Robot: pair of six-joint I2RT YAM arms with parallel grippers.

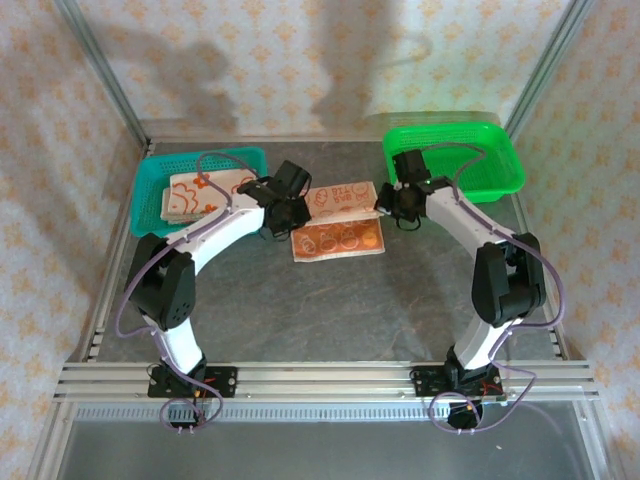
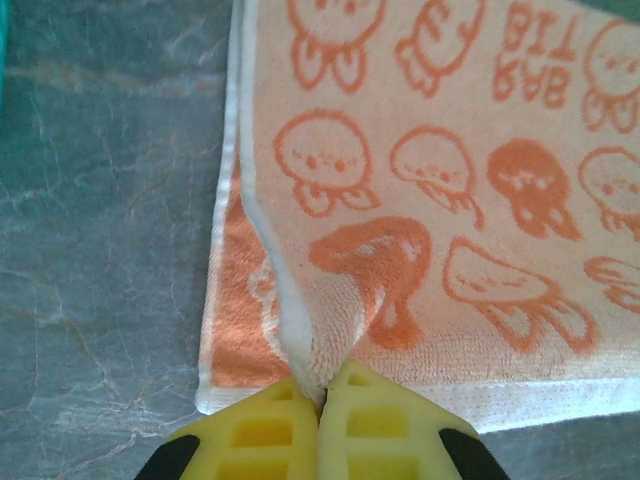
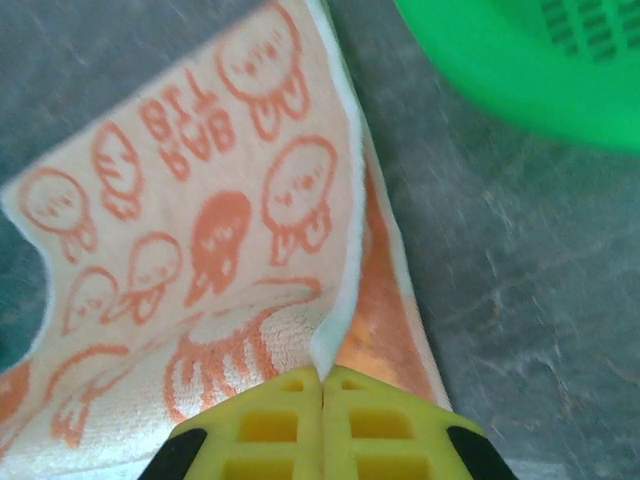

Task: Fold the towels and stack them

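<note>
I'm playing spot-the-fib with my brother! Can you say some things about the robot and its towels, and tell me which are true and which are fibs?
1. Both the left gripper and the right gripper are pinching the towel on the table. True.
2. The green basket is stuffed with towels. False: what shows of its inside is bare.
3. Folded towels lie in the teal basket. True.
4. The pinched towel is blue with stars. False: it is orange on one side and cream with orange cartoon prints on the other.
</note>
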